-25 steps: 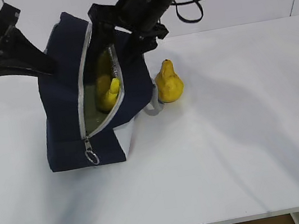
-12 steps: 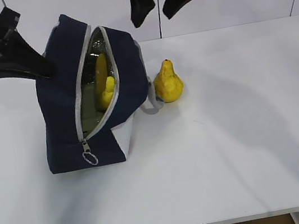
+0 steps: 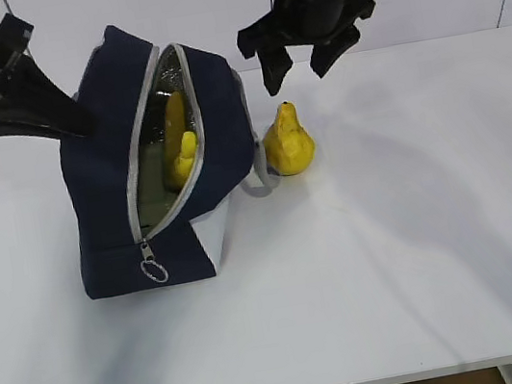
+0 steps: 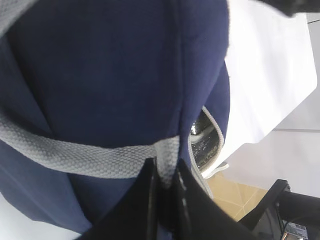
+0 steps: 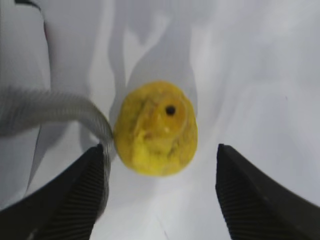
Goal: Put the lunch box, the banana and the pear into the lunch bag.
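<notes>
1. Left gripper (image 4: 162, 187) is seen at the far left of the exterior view, pressed against the back of the lunch bag (image 3: 105, 191); in the left wrist view its dark fingers (image 4: 145, 200) are clamped on a grey handle strap (image 4: 85, 157) of the bag.
2. Navy fabric fills most of the left wrist view, and the bag is shown standing on the white table (image 3: 393, 258), tilted, with its grey-edged zipper opening (image 3: 146, 141) gaping toward the camera.
3. Inside the opening the banana (image 3: 179, 146) is seen standing roughly upright against the olive lunch box.
4. The lunch box can be made out inside the opening; the deeper interior of the bag is in shadow.
5. A metal zipper pull (image 3: 154, 267) is hung at the lower end of the opening, to the left of the white corner panel (image 3: 215, 242).
6. A second grey handle loop (image 3: 257, 184) is laid on the table between the bag and the pear (image 3: 288, 141), and is shown touching the pear in the right wrist view.
7. The pear is stood upright just beside the bag's right side, stem up.
8. Right gripper (image 3: 298, 57) is held above the pear with its fingers spread wide and nothing between them; in the right wrist view the pear (image 5: 156, 129) is framed between the two fingertips, untouched.
9. The upper parts of both arms are cut off by the frame edge.
</notes>
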